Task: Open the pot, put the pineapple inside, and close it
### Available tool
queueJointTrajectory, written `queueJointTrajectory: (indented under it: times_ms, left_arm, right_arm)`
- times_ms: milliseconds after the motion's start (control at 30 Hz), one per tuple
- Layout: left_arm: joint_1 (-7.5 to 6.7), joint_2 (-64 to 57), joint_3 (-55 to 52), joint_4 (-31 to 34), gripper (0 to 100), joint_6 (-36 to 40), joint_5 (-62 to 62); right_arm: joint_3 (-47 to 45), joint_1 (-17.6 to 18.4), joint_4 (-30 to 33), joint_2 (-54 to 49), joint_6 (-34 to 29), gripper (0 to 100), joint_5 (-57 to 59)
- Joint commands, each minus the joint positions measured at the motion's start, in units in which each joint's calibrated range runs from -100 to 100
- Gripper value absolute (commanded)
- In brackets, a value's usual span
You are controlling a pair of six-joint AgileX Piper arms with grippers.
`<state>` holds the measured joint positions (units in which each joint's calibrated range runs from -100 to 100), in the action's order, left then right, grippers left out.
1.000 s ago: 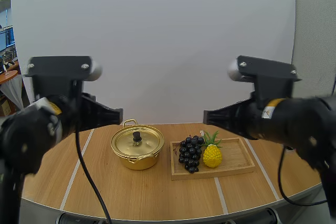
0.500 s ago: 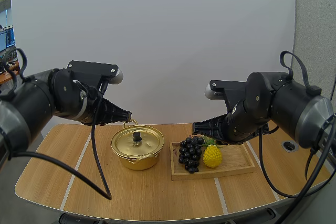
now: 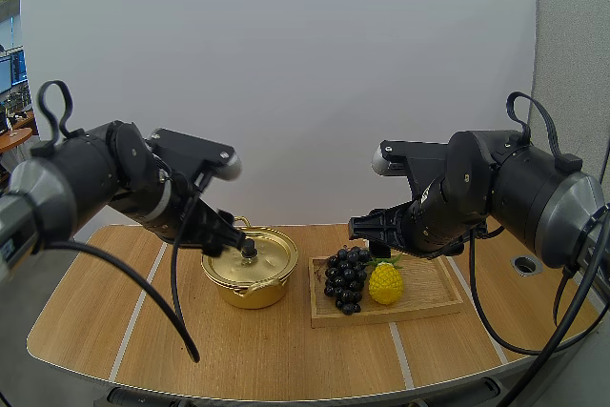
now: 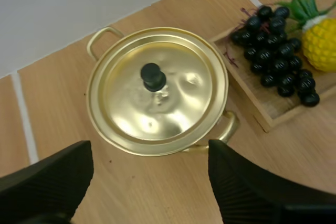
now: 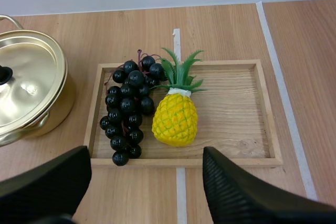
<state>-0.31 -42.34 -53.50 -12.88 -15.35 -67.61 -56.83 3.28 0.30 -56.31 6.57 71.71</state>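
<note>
One pineapple [image 5: 175, 119] lies on tray [image 5: 236, 108], crown pointing away.

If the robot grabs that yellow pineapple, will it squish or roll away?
Probably no squishing: the pineapple looks like shiny moulded plastic, so it is likely stiff and light. Its body is rounded and seems to lie on its side in the tray, so a nudge might roll it, though the grapes right beside it could block that.
</note>
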Motion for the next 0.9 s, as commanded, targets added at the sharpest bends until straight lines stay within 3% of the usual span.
queueJointTrajectory:
  times_ms: [0,267,500,867]
  left_arm:
    - [-0.05,7.09,2.55,-8.33,100,-10.82,-2.01]
    - [-0.3,17.35,11.31,-8.33,100,-13.51,-2.01]
    - [-3.15,27.22,17.88,-6.69,100,-14.59,-0.84]
    - [-3.31,39.08,23.85,-4.4,100,-14.26,-0.22]
  right_arm:
    - [0.31,-0.25,0.47,-0.27,0.37,100,-0.49]
    - [0.31,-0.25,0.47,-0.27,0.37,100,-1.13]
    - [0.31,-0.25,0.47,-0.27,0.37,100,-2.76]
    - [0.31,-0.25,0.47,-0.27,0.37,100,-3.15]
